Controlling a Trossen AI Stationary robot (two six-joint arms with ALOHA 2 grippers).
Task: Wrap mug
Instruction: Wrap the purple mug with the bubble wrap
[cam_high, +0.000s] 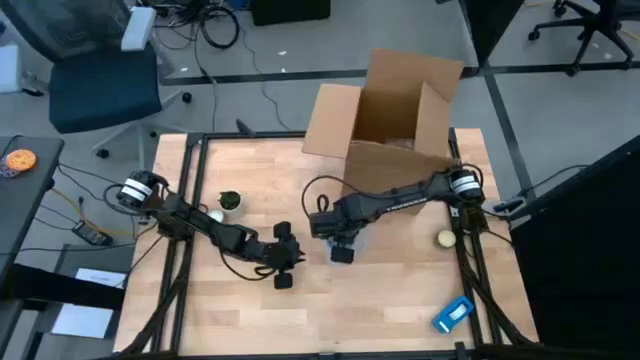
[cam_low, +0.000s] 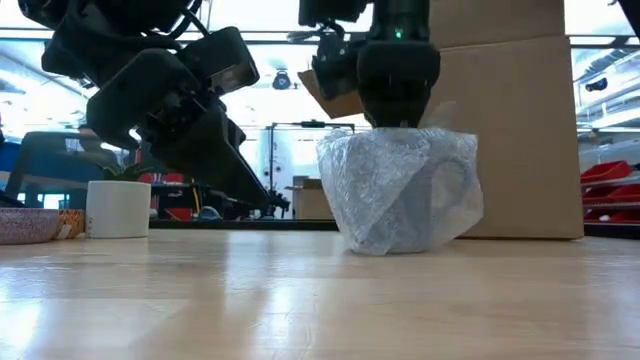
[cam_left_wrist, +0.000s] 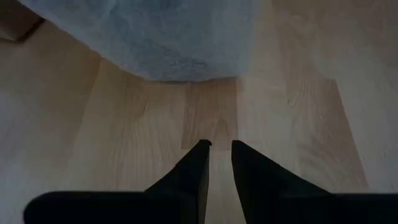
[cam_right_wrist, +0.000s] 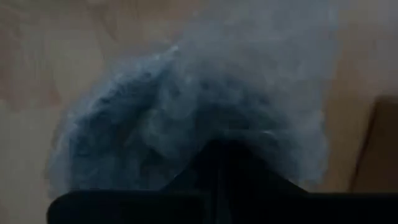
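On the wooden tabletop (cam_low: 300, 300), seen level from the low view, the mug (cam_low: 405, 195) stands upright near the middle, swathed in bubble wrap (cam_low: 440, 160) that bunches loosely round its sides and over its rim. The right gripper (cam_low: 398, 110) comes straight down onto the top of the bundle, its jaws buried in the wrap; the right wrist view shows only dark fingers pressed into the plastic, so I cannot tell whether they are clenched or released. The left gripper (cam_high: 284, 262) hangs just beside the bundle, on its left in the high view, and its jaws are nearly closed on nothing, a thin gap between the fingertips (cam_left_wrist: 200, 163) above bare wood, with the wrapped mug just ahead. Farther off, a small white pot (cam_low: 118, 208) stands toward the table's left side. Behind the mug rises an open cardboard box (cam_high: 395, 110). A blue object (cam_high: 452, 314) lies near the tabletop's front right corner.
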